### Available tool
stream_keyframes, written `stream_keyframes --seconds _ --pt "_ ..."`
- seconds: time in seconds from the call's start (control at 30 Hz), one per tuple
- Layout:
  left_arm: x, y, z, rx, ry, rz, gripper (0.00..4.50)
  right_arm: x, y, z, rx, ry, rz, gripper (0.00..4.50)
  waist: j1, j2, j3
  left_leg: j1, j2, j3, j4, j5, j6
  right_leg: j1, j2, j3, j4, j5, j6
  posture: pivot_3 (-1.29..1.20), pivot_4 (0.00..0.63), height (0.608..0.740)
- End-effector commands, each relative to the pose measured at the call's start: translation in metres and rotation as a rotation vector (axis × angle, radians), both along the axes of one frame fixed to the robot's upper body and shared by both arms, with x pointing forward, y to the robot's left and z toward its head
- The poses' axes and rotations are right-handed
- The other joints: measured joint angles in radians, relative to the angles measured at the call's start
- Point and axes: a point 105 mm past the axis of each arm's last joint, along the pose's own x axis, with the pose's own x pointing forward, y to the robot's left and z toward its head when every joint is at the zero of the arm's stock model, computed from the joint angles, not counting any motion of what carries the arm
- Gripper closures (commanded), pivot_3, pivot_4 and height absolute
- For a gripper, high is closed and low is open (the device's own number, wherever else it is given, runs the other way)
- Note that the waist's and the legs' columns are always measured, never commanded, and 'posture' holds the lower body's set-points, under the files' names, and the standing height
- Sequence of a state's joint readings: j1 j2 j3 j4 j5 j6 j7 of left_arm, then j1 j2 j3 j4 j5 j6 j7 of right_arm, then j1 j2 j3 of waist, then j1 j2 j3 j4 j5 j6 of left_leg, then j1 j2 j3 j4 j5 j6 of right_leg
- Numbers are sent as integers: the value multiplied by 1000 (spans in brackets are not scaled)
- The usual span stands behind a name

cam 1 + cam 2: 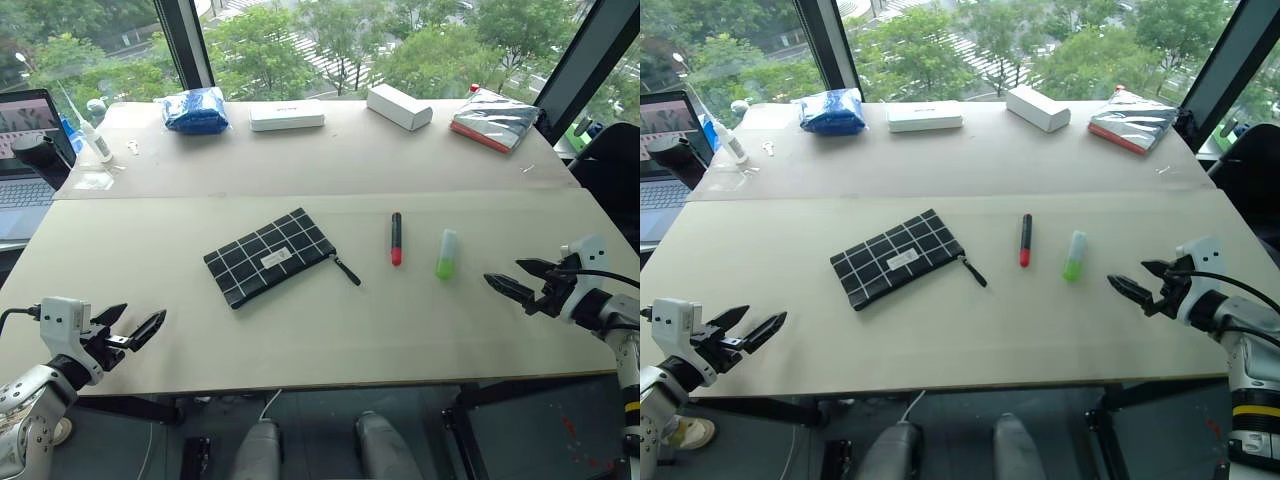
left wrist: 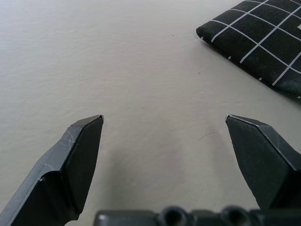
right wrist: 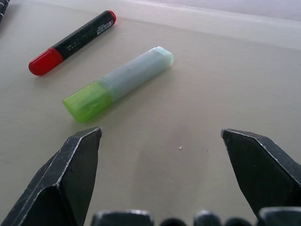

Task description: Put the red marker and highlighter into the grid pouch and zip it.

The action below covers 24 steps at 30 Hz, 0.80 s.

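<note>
The grid pouch (image 1: 270, 256) lies flat in the middle of the table, black with white lines, its zipper pull (image 1: 346, 270) trailing to the right. To its right lies the red marker (image 1: 396, 238), red cap toward me, and beside that the highlighter (image 1: 446, 254) with its green end near me. My right gripper (image 1: 521, 279) hovers open just right of the highlighter, which lies ahead of its fingers in the right wrist view (image 3: 117, 84). My left gripper (image 1: 134, 328) stands open near the front left edge, well short of the pouch corner (image 2: 263, 42).
Along the far edge sit a blue bundle (image 1: 195, 109), a white case (image 1: 287, 116), a white box (image 1: 398, 106) and a silver packet (image 1: 494, 119). A laptop (image 1: 25, 160) and a small bottle (image 1: 92, 135) stand at the left.
</note>
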<state>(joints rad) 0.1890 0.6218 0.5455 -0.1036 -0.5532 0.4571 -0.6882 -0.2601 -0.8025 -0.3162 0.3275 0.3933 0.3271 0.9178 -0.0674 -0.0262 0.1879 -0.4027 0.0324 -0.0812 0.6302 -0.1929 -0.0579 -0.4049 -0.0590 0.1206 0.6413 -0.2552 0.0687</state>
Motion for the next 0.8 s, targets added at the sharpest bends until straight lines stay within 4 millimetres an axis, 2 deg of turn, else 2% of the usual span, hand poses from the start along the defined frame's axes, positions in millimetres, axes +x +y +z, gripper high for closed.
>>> stream_keyframes --seconds 0.03,0.27,0.3,0.33,0.4,0.5,0.53,0.6,0.67,0.7,0.8 --pt "4 -3 11 30 -50 -37 0 3 -2 9 -13 -39 -3 11 0 0 0 0 0 0 0 0 0 0 0 0 0 0 0 0 150 740" --pt "4 -8 10 179 -74 -220 0 11 -4 16 21 -72 -30 11 -1 0 0 0 0 0 0 0 0 0 0 0 0 0 0 0 150 740" --pt "6 -6 11 251 -97 -241 0 13 -4 19 37 -81 -34 513 -1 0 0 0 0 0 -1 0 0 0 0 0 0 0 0 0 150 740" --pt "6 -5 9 351 -113 -268 0 14 -1 24 53 -98 -26 716 -1 0 0 0 0 0 -1 0 0 0 0 0 0 0 0 0 150 740" --pt "6 -5 5 538 -135 -338 0 15 5 32 73 -120 6 1429 -1 0 0 0 0 0 -1 0 0 0 0 0 0 0 0 0 150 740" --pt "9 -6 2 688 -176 -405 0 18 19 41 83 -138 56 2369 -1 0 0 1 0 1 -2 0 0 0 0 0 -1 2 -3 0 150 740" --pt "13 -7 6 712 -211 -400 0 19 26 45 82 -149 82 2767 1 0 0 1 0 1 -2 0 0 0 0 1 -1 2 -4 0 150 740" --pt "22 -19 12 766 -284 -448 0 19 71 59 84 -184 245 3495 1 1 0 1 0 1 -2 0 0 0 0 0 0 3 -6 0 150 740" --pt "27 -31 12 800 -318 -502 0 19 104 65 77 -200 345 4223 -2 1 0 1 1 1 -2 0 0 0 0 0 1 3 -5 0 150 740" --pt "30 -37 11 809 -332 -529 0 24 118 64 57 -202 359 4450 -3 0 0 1 1 0 -2 0 0 -1 1 0 1 2 -4 0 150 740" --pt "34 -57 10 809 -368 -606 0 40 153 58 -13 -200 389 4450 -3 0 0 1 1 0 -2 0 0 -1 1 0 1 3 -5 0 150 740"
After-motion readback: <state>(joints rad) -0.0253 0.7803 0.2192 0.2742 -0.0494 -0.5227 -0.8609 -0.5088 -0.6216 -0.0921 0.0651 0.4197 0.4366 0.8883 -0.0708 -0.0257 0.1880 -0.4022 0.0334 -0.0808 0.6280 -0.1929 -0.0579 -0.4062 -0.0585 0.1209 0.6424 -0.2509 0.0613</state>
